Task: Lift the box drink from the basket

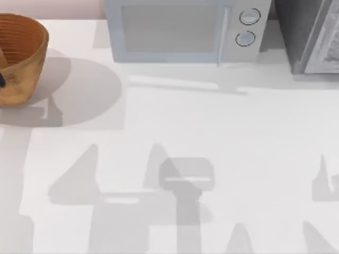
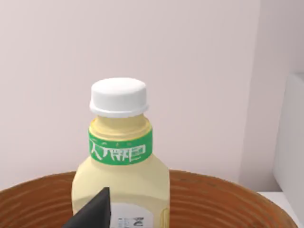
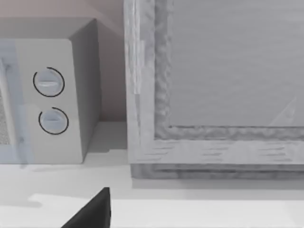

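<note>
The box drink [image 2: 121,166] is a pale-yellow container with a white screw cap and a green band at the neck. It stands upright inside the orange-brown wicker basket [image 2: 213,199], its cap and neck well above the rim. A dark part of my left gripper [image 2: 92,213] shows in front of the drink's lower body, at about rim height. From above, the basket [image 1: 21,58] sits at the table's far left, cut off by the picture's edge. In the right wrist view a dark part of my right gripper [image 3: 92,211] hangs above the table, facing the back right corner.
A grey microwave [image 1: 185,29] with two round knobs stands at the back centre. A large grey appliance [image 1: 312,34] fills the back right corner. Open white tabletop [image 1: 175,132] spreads in front of both, crossed by arm shadows.
</note>
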### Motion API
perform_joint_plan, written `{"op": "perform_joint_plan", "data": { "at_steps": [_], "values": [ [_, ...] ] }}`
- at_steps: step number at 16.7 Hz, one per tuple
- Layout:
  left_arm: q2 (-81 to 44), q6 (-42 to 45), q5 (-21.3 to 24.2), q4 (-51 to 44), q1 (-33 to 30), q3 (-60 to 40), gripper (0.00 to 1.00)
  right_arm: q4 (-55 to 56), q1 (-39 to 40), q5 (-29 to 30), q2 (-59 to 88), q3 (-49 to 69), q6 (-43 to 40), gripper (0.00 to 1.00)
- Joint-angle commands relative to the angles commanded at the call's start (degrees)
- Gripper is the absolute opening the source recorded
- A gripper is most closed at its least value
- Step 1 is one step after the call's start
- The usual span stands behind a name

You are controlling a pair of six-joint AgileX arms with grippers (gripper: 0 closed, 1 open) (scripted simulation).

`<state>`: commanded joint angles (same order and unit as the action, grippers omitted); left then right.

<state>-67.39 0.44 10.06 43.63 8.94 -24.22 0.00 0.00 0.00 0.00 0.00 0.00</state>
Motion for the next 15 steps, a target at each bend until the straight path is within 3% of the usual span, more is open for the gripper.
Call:
{"op": "perform_joint_plan", "data": {
  "at_steps": [8, 15],
  "values": [
    [-32.88, 0.22, 4.89, 20.67, 4.26, -11.31, 1.0, 0.0, 0.0, 0.0, 0.0, 0.0, 0.0, 1.0],
    [-44.7, 0.25, 6.73, 28.19, 5.74, -15.45, 1.0, 0.0, 0.0, 0.0, 0.0, 0.0, 0.0, 1.0]
  ]
}}
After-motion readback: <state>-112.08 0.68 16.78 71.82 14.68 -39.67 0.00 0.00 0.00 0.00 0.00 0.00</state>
